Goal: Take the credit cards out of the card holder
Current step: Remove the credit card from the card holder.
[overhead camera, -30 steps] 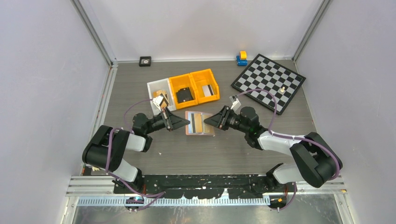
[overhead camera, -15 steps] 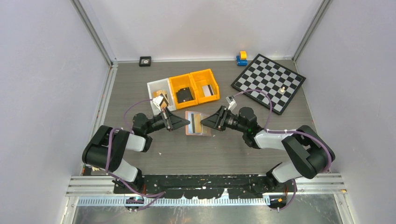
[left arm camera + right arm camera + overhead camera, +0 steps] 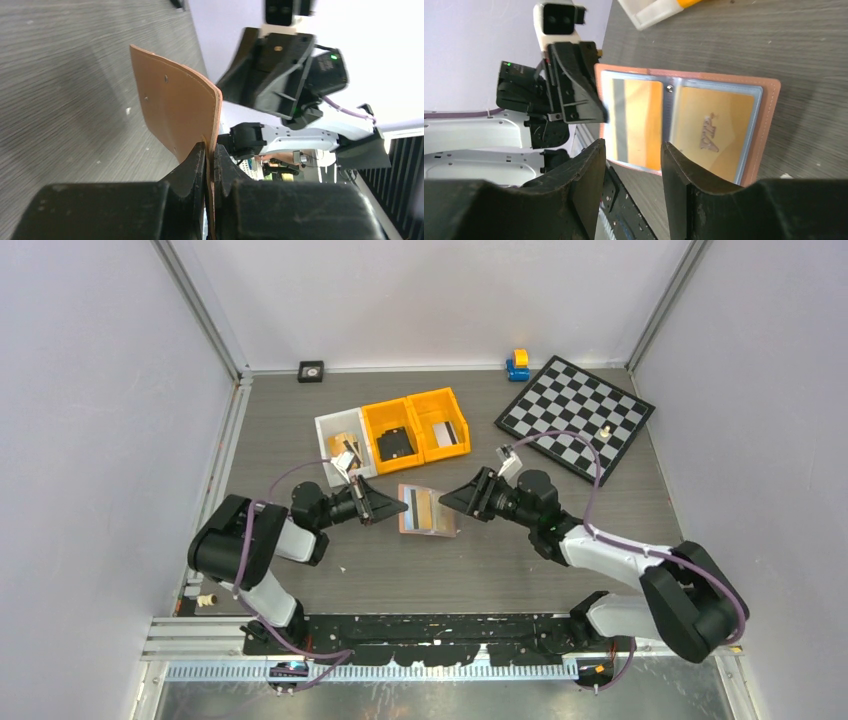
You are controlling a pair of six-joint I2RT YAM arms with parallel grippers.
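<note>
A: L side first. L gripper [image 3: 385, 505]?
B: Jaws squeezed tight on the left edge of the card holder [image 3: 430, 515]. In its wrist view the fingers [image 3: 196, 165] pinch the tan cover w/ barely a slit btwn them.
A: Holder where?
B: Mid-table, btwn the two grippers, just near of the orange bins [image 3: 412, 425]. Spread open, clear pockets showing.
A: Cards?
B: Two credit cards [image 3: 636, 120] sit in the pockets, the left one w/ a dark stripe. A striped card [image 3: 450, 432] lies in the right-hand orange bin.
A: R gripper [image 3: 452, 498]?
B: At the holder's right edge, jaws approx half apart, nothing btwn them. Can't tell if a finger touches the cover.
A: Further right?
B: Chessboard [image 3: 577, 415], far right, well apart.
</note>
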